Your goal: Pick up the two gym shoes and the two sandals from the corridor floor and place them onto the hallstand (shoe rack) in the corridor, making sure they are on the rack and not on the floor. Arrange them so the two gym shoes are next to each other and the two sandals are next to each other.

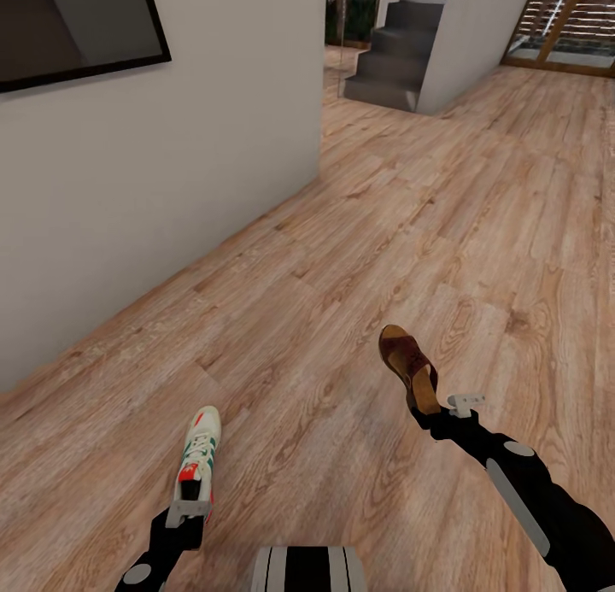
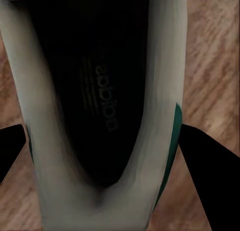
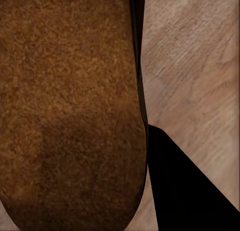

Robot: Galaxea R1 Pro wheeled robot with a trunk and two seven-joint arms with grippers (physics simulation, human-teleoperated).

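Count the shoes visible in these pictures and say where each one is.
2. A gym shoe is held in the left gripper, and a sandal in the right gripper, both above the floor. Their partners may be out of view.

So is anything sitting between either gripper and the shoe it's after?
No. The left gripper is closed on the gym shoe at its heel, and the right gripper holds the sandal; both are carried above the corridor floor.

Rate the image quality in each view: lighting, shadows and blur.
Head view: even, soft light, sharp render, no glare on the corridor floor. Left wrist view: the gym shoe is very close, its dark interior underlit, the insole print soft. Right wrist view: the sandal is blurred at close range; the black finger shows no detail.
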